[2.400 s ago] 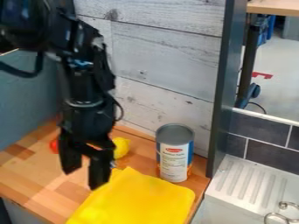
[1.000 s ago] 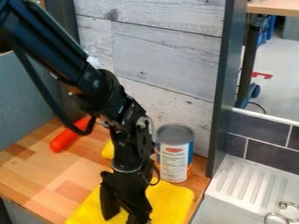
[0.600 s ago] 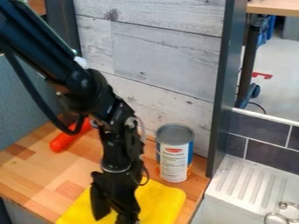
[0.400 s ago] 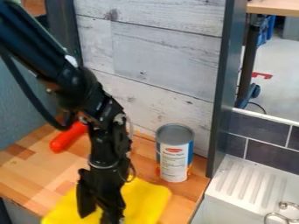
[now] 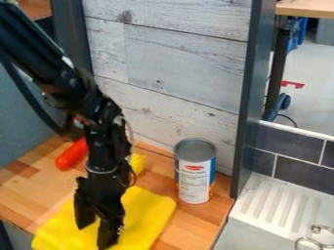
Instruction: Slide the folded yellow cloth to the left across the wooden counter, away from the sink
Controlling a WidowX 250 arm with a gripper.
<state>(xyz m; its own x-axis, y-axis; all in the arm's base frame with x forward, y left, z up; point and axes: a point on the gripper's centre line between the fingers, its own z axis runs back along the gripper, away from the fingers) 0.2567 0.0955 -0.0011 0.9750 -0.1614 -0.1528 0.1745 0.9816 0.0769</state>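
The gripper [image 5: 95,237] hangs over the yellow cloth [image 5: 149,210] near the front left of the wooden counter. Its two fingers stand apart, with their tips low at the cloth; whether they press on it is hard to tell. The cloth lies flat, its front left corner close to the counter's front edge. Behind the arm, a yellow object [image 5: 137,163] is partly hidden. An orange-red object [image 5: 71,155] lies to the left of the arm. Right of the cloth, a can with a white and blue label [image 5: 194,172] stands upright.
A plank wall [image 5: 189,63] rises behind the counter [image 5: 39,193], with a dark post [image 5: 253,93] at its right end. Beyond the post are a white ribbed drainboard [image 5: 277,202] and metal rings. A blue-grey panel [image 5: 29,112] stands at the left.
The gripper came down over the cloth, then moved left. The cloth slid left along with it, away from the can. The can, orange-red object and yellow object stayed put.
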